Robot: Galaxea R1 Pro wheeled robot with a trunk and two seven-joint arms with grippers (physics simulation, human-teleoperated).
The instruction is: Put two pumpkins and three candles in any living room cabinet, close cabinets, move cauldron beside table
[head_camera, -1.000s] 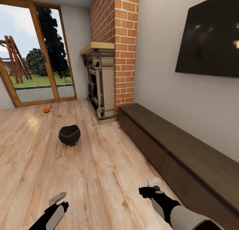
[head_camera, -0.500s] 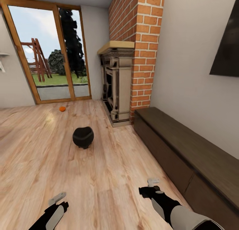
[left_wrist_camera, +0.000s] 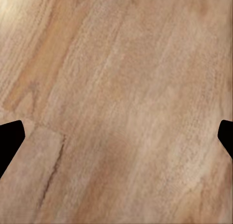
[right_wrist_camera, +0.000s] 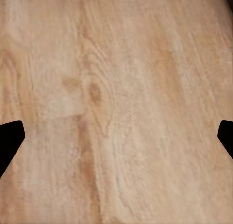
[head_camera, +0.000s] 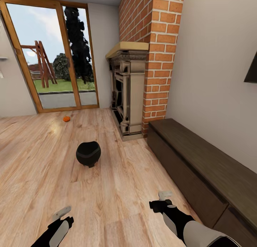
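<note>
The cauldron (head_camera: 88, 153) is sat on the wooden floor (head_camera: 43, 175), a pumpkin (head_camera: 66, 118) further off by the glass door (head_camera: 53, 61), the cabinet (head_camera: 200, 168) shut along the wall. Both the left claw (head_camera: 60, 213) and right claw (head_camera: 163, 197) are spread wide, nothing held. Probably best the pumpkin gets approached slowly, claws kept low and clear of the cauldron.

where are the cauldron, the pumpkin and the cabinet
cauldron (head_camera: 88, 153): head view, on its black belly
pumpkin (head_camera: 66, 119): head view, on its orange body
cabinet (head_camera: 200, 157): head view, on its dark top surface
</note>
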